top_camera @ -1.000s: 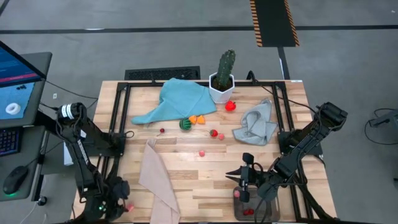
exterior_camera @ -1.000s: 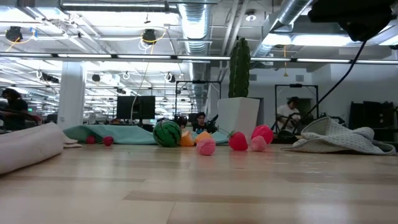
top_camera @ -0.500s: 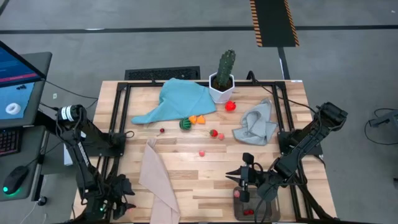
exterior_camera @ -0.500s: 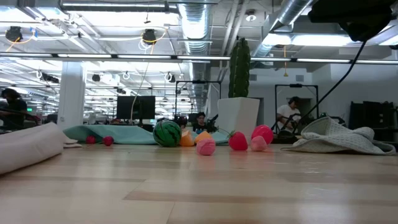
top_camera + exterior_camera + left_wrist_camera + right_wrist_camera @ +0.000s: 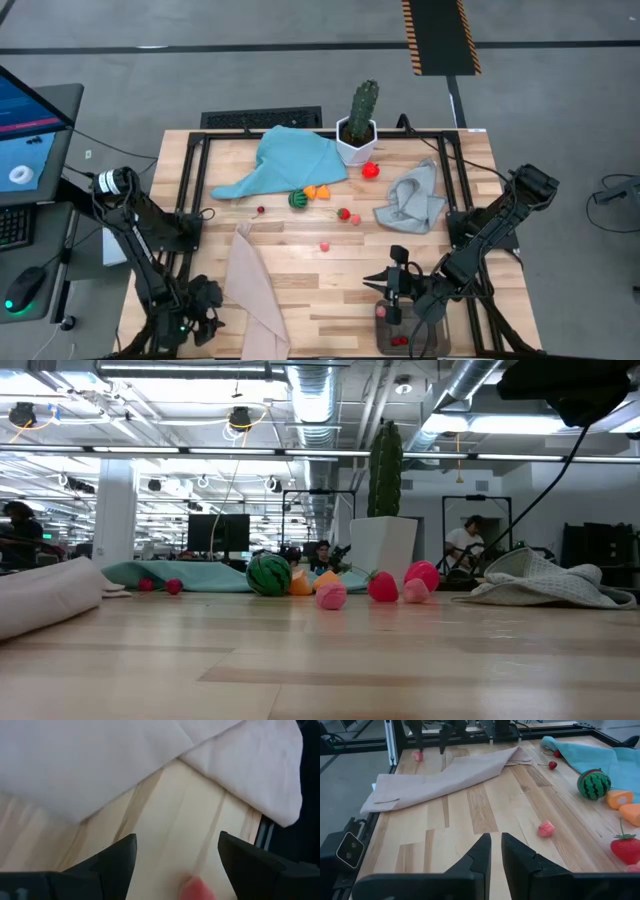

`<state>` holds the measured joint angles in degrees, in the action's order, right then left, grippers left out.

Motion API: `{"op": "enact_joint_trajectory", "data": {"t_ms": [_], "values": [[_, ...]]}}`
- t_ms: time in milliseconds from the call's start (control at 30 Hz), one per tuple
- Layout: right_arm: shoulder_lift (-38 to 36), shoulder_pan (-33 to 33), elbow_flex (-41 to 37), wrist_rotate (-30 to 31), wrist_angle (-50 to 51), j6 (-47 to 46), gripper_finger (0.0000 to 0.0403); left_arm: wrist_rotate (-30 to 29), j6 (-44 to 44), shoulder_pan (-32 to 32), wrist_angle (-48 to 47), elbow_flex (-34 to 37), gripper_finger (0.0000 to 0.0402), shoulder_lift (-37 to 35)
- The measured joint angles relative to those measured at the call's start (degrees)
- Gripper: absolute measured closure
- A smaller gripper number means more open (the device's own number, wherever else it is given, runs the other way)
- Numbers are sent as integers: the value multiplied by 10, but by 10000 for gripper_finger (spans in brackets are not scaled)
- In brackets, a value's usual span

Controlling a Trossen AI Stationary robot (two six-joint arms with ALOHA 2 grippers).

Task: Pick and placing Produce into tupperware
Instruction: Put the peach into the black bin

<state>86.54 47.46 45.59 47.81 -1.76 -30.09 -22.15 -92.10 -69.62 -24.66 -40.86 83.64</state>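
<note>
Small toy produce lies mid-table: a green striped ball (image 5: pixel 297 199), orange pieces (image 5: pixel 316 191), a strawberry (image 5: pixel 344 213) and a pink piece (image 5: pixel 325 245). The clear tupperware (image 5: pixel 404 338) sits at the near edge with red pieces inside. My right gripper (image 5: pixel 397 284) hovers just beyond the tub's far side, shut (image 5: pixel 495 845) and holding nothing. My left gripper (image 5: pixel 200 316) is low at the near left corner, open (image 5: pixel 176 839). Its fingers stand on either side of a pink piece (image 5: pixel 196 889) lying on the wood, apart from it. That piece also shows in the right wrist view (image 5: pixel 417 755).
A beige cloth (image 5: pixel 254 290) lies right beside my left gripper. A blue cloth (image 5: pixel 290 160), a grey cloth (image 5: pixel 412 200) and a cactus in a white pot (image 5: pixel 358 125) fill the far half. Bare wood lies between the beige cloth and the tub.
My left gripper has moved a little toward the table's right, toward the beige cloth. It now covers the pink piece that showed beside it in the high view. My right arm and the produce have kept still.
</note>
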Motion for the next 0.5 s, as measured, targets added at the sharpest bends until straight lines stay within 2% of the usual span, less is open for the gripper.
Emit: {"op": "enact_joint_trajectory", "data": {"t_ms": [200,367,433,500], "values": [[0,-1,0,0,-9,1,335,13,76,24,-6,-9,134,0],[0,-8,0,0,-9,1,335,30,168,40,-61,-42,134,0],[0,-11,0,0,-9,1,335,42,231,45,-86,-61,134,0],[0,-16,0,0,-9,1,335,82,323,51,-114,-83,134,-1]]}}
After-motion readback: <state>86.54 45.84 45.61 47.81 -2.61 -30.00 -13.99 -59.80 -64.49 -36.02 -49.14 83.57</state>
